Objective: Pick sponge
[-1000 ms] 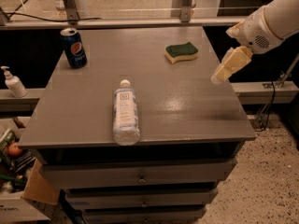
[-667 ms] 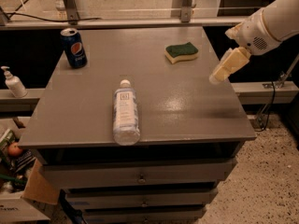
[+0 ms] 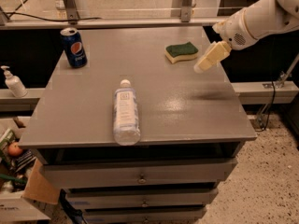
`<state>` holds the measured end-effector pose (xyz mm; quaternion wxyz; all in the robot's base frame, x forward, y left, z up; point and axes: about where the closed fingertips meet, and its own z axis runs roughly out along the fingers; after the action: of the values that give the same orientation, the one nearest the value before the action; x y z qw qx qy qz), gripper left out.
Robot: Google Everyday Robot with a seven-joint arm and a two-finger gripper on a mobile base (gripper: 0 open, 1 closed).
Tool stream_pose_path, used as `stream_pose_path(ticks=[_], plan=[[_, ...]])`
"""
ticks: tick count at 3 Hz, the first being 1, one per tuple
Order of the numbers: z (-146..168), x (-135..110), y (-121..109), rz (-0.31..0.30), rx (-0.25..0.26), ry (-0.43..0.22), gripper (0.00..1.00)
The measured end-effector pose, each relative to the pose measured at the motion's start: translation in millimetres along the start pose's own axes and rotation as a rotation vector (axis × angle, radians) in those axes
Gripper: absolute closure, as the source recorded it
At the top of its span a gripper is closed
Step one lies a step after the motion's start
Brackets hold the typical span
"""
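**Gripper hangs just right of the sponge, holding nothing**

The small wavy-edged sponge (image 3: 181, 52), dark green scouring top over pale yellow foam, lies flat on the far right part of the grey metal tabletop (image 3: 88, 101). It sits green side up and nothing touches it.

The robot's gripper (image 3: 205, 63), with its cream-yellow pads, is just beside the sponge on the sponge's right, near the table's right edge. It slants down and to the left from the white, rounded arm (image 3: 261, 17) that reaches in from the upper right corner. It is apart from the sponge and raised off the surface; a dark smudge of shadow (image 3: 208, 95) lies on the tabletop nearer the camera. It has hold of nothing. How far it is open cannot be told from this angle.

A clear plastic water bottle with a white cap (image 3: 125, 112) lies on its side near the front edge of the table, cap pointing toward the far side, well apart from the sponge. A blue soda can (image 3: 74, 47) stands upright at the far left corner.

Below the tabletop, the cabinet shows a stack of grey drawers (image 3: 140, 176). A white pump dispenser bottle (image 3: 13, 82) stands on a low ledge to the left of the table.
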<state>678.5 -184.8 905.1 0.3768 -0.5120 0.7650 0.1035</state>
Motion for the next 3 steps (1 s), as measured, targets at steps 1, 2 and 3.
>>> stream_pose_path(ticks=[1, 2, 3], plan=[[30.4, 0.2, -19.7, 0.02, -0.005, 0.01, 0.0], [59.9, 7.5, -37.9, 0.09, -0.021, 0.01, 0.0], [84.4, 8.8, -50.5, 0.167, -0.032, -0.019, 0.0]])
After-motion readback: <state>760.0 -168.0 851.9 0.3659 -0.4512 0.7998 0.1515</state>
